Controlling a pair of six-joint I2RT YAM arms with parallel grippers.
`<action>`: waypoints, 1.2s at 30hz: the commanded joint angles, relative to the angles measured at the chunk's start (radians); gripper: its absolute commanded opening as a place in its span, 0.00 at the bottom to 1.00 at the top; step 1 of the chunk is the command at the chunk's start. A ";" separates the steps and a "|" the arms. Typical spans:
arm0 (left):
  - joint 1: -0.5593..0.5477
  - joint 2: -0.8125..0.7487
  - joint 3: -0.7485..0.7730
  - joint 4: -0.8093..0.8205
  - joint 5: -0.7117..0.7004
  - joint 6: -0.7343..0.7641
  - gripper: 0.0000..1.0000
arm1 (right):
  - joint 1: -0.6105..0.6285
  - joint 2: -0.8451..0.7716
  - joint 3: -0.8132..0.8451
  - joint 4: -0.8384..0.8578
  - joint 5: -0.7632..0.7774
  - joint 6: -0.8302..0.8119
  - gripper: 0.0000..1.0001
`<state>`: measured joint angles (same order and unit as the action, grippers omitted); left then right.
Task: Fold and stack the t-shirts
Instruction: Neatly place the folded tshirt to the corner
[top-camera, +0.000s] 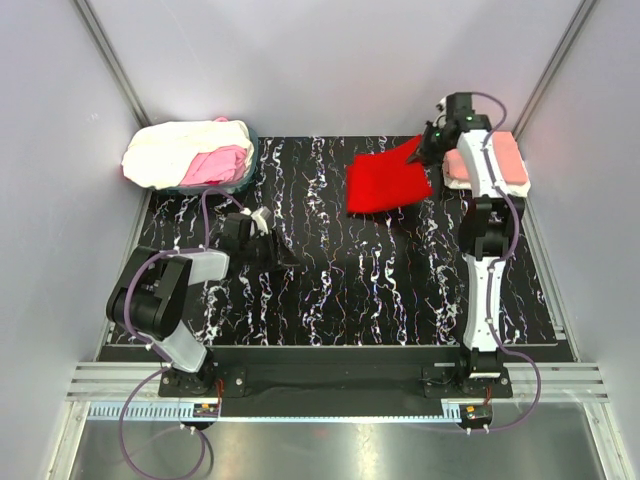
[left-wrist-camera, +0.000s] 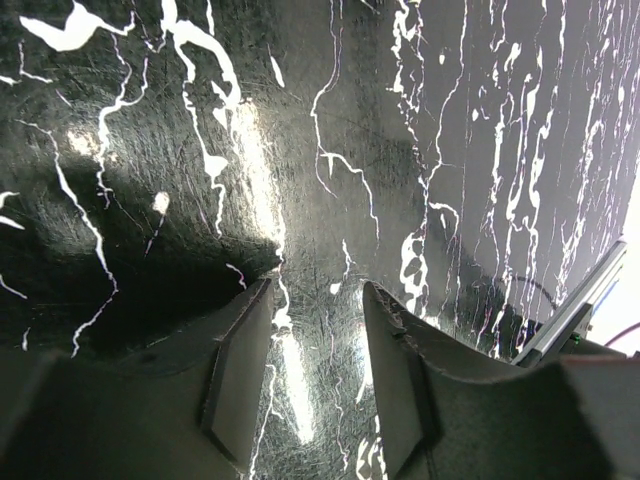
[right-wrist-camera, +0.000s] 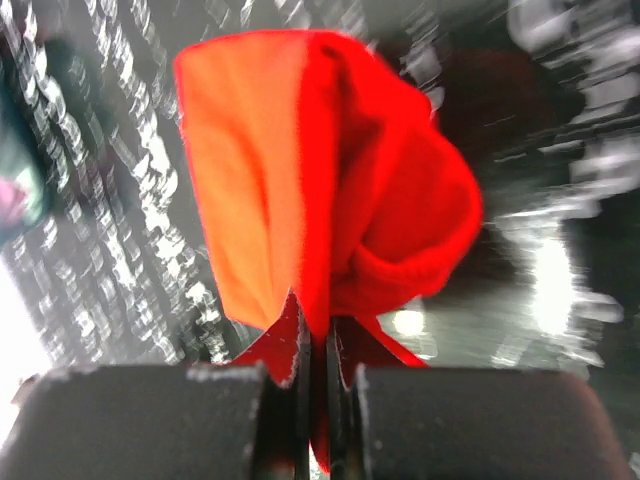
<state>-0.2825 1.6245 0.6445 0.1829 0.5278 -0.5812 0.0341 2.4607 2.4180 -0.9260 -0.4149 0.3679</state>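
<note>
A bright red t-shirt (top-camera: 385, 182) hangs folded above the black marbled mat toward the back right. My right gripper (top-camera: 428, 148) is shut on its far right corner, holding it up off the mat. In the right wrist view the red cloth (right-wrist-camera: 330, 170) hangs bunched in front of the right gripper (right-wrist-camera: 318, 320), pinched between both fingers. A heap with a cream-white t-shirt (top-camera: 180, 148) and a pink one (top-camera: 216, 165) sits at the back left. A salmon-pink folded t-shirt (top-camera: 510, 155) lies at the back right, partly under the right arm. My left gripper (top-camera: 266, 222) (left-wrist-camera: 316, 290) hovers open over bare mat, holding nothing.
The heap rests in a container with a dark teal rim (top-camera: 252, 150). The black mat (top-camera: 330, 280) has white veins and covers the table between white walls. A metal rail (top-camera: 330, 385) runs along the near edge by the arm bases.
</note>
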 joint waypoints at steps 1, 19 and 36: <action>-0.003 0.005 -0.011 0.075 -0.008 0.004 0.45 | -0.057 0.021 0.163 -0.175 0.169 -0.112 0.00; -0.014 0.080 0.053 0.026 -0.008 0.012 0.38 | -0.204 -0.072 0.360 0.007 0.140 -0.311 0.00; -0.015 0.086 0.060 0.026 -0.008 0.011 0.35 | -0.240 -0.147 0.357 0.090 0.146 -0.434 0.00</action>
<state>-0.2909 1.6917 0.6868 0.2070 0.5385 -0.5888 -0.2016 2.4298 2.7457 -0.9096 -0.2554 -0.0132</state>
